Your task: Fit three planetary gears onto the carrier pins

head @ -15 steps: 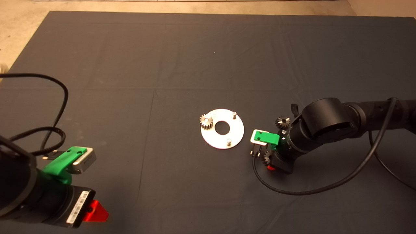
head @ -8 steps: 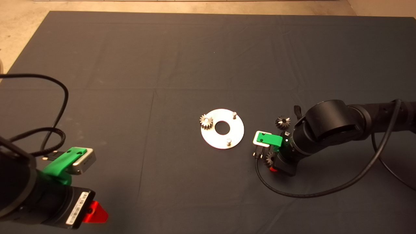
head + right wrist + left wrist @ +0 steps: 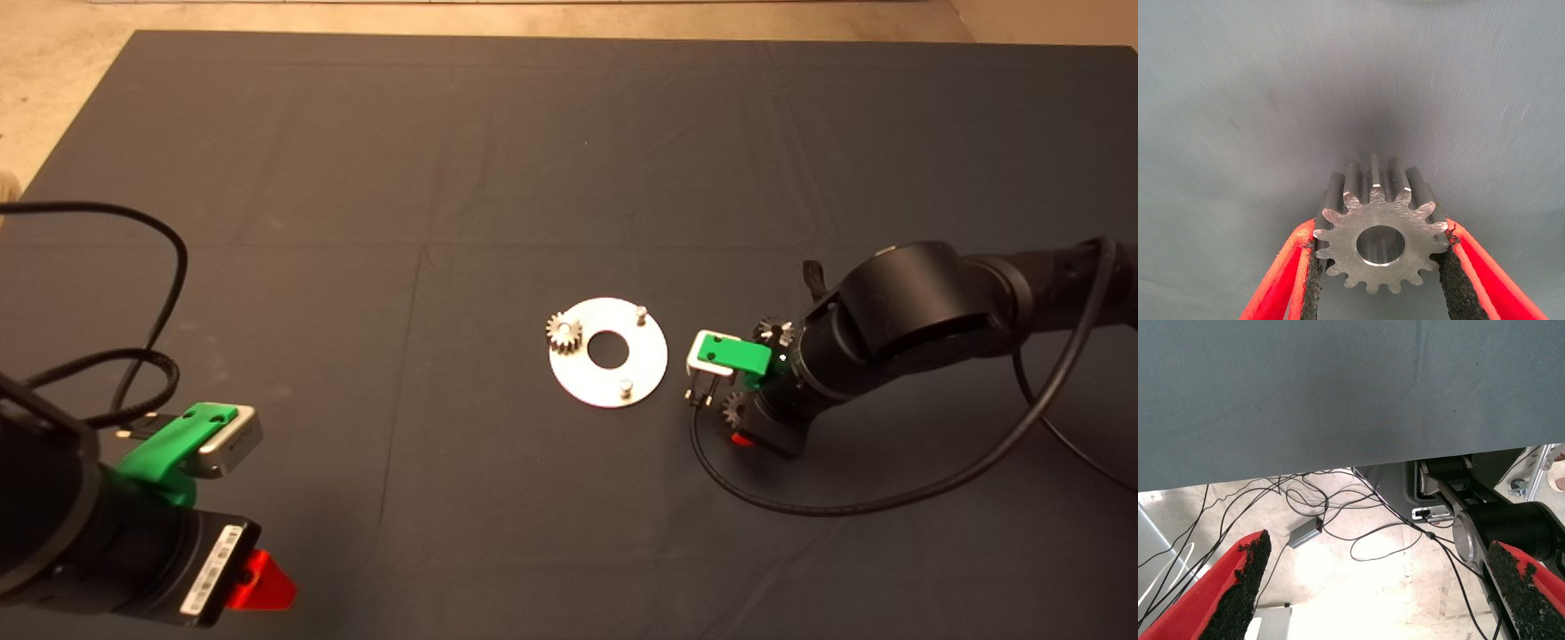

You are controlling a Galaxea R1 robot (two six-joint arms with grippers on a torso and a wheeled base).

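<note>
Right gripper (image 3: 1379, 267) clamps a planetary gear (image 3: 1379, 230) across its teeth beside the carrier disc (image 3: 608, 352); steel, rigid, likely heavy, slippery; left gripper (image 3: 1378, 593) parked, fingers apart.

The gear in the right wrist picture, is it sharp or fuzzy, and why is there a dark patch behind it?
Right wrist view: the gear held in the right gripper looks sharp, each tooth clear; the dark patch on the mat behind it looks like its shadow. Head view: the disc shines bright against the mat.

head: overhead, facing mat (image 3: 444, 133) | left wrist: faces floor | right wrist: close above mat
</note>
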